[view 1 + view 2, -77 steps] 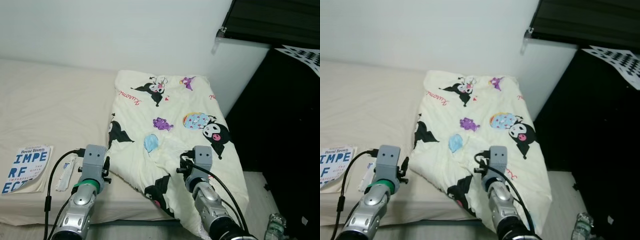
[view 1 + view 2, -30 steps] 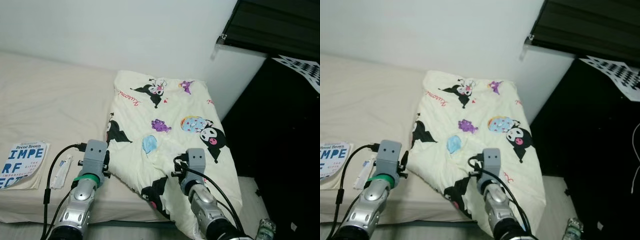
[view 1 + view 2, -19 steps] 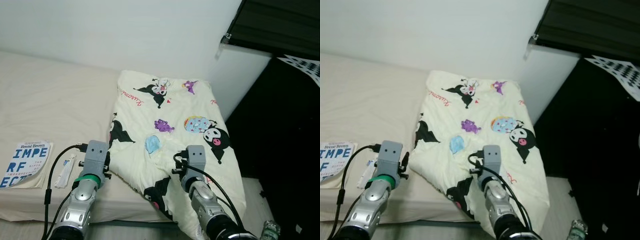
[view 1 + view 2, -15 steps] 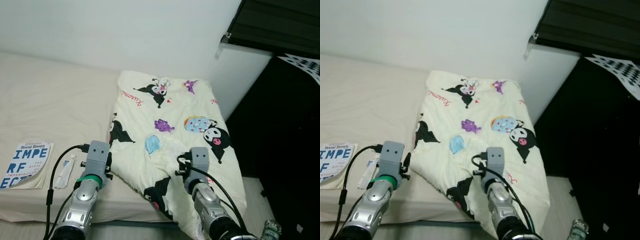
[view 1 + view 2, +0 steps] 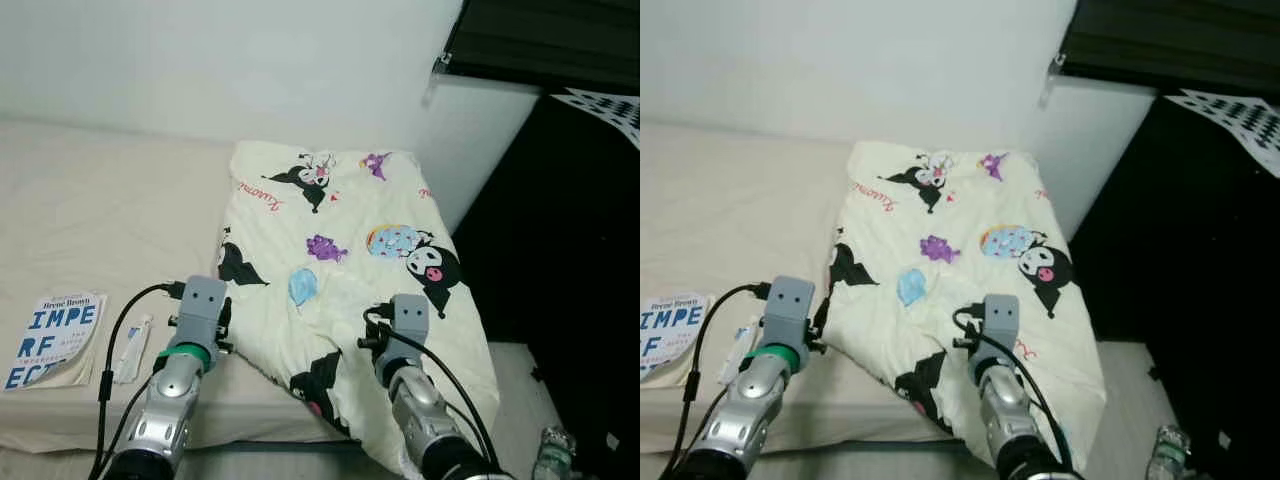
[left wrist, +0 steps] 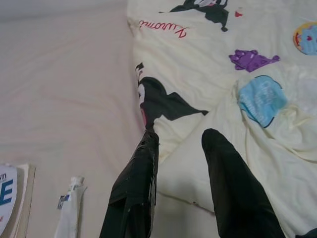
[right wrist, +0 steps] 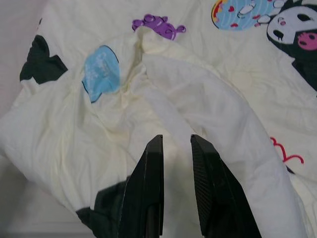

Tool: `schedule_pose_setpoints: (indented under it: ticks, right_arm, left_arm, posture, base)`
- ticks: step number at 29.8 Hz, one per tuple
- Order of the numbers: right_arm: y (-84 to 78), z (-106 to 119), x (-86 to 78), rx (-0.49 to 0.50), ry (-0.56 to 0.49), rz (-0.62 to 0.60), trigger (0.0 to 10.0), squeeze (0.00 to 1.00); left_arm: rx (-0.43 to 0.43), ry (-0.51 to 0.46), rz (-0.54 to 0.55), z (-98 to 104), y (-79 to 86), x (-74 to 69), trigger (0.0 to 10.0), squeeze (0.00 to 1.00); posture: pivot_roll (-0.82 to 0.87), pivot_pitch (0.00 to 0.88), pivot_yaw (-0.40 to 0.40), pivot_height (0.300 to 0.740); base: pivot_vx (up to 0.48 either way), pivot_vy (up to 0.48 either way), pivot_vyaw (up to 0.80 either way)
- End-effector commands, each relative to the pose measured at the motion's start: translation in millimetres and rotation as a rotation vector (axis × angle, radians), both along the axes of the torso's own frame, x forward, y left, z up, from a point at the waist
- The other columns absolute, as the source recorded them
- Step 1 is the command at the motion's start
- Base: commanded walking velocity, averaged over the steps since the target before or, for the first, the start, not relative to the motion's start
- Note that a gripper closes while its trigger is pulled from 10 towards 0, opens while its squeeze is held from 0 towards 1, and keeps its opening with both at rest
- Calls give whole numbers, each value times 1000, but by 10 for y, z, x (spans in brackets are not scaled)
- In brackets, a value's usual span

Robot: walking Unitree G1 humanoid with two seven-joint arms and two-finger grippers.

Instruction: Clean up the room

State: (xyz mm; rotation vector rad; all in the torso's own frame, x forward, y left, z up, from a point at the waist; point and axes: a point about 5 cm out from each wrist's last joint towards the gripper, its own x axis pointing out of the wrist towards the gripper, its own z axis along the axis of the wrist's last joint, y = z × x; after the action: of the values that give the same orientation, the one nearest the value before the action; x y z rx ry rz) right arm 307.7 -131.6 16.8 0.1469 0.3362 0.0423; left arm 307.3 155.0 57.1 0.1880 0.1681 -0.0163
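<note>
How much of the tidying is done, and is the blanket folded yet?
Nothing looks finished. The cartoon blanket lies rumpled on the bed, one corner hanging over the edge. The left tool and right tool hover open over it, holding nothing. Still left: the blanket, the book and the small tube.

Even, soft indoor light; the white wall [image 5: 250,70] and bed [image 5: 90,210] are bright without glare. The cabinet [image 5: 590,300] at the right is nearly black, with no detail visible in it. Head views are sharp and free of motion blur. Faint shadows lie under the quilt [image 5: 340,250] edge. In the wrist views, the near black fingers [image 6: 133,193] are soft-focused and slightly blurred; the fabric beyond is clear.
</note>
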Motion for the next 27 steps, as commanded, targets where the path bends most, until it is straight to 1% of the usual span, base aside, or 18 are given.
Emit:
schedule_pose_setpoints:
  ticks: [1,4,8,11,18,22,24,27]
  right_arm:
    - [-55,1,-7,1,-8,-23,10000,0]
    - [-105,22,9,6,-17,-34,10000,0]
    - [-70,31,15,11,-21,-22,10000,0]
    - [-46,49,25,20,-32,-17,10000,0]
    - [-58,46,21,16,-30,-3,10000,0]
    - [-63,36,11,13,-27,-2,10000,0]
    - [-59,34,8,11,-25,2,10000,0]
    - [-65,29,8,9,-20,5,10000,0]
  left_arm:
    - [-1,21,-5,-65,-45,-21,10000,0]
    - [-9,18,2,-63,-66,-4,10000,0]
    - [-7,23,-10,-62,-84,-24,10000,0]
    - [-19,27,-9,-65,-99,-48,10000,0]
    - [-27,33,2,-87,-125,-70,10000,0]
    - [-29,34,20,-102,-89,-78,10000,0]
    - [-22,36,47,-103,-13,-77,10000,0]
    - [-18,35,60,-97,20,-71,10000,0]
  posture:
    - [41,4,-25,740]
    - [45,8,-33,740]
    - [39,8,-34,736]
    - [33,20,-39,721]
    - [36,28,-49,696]
    - [28,28,-54,681]
    - [32,33,-60,666]
    - [37,34,-62,656]
  base:
    - [0,0,0]
    - [0,0,0]
    - [0,0,0]
    - [0,0,0]
    - [0,0,0]
    - [0,0,0]
    - [0,0,0]
    - [0,0,0]
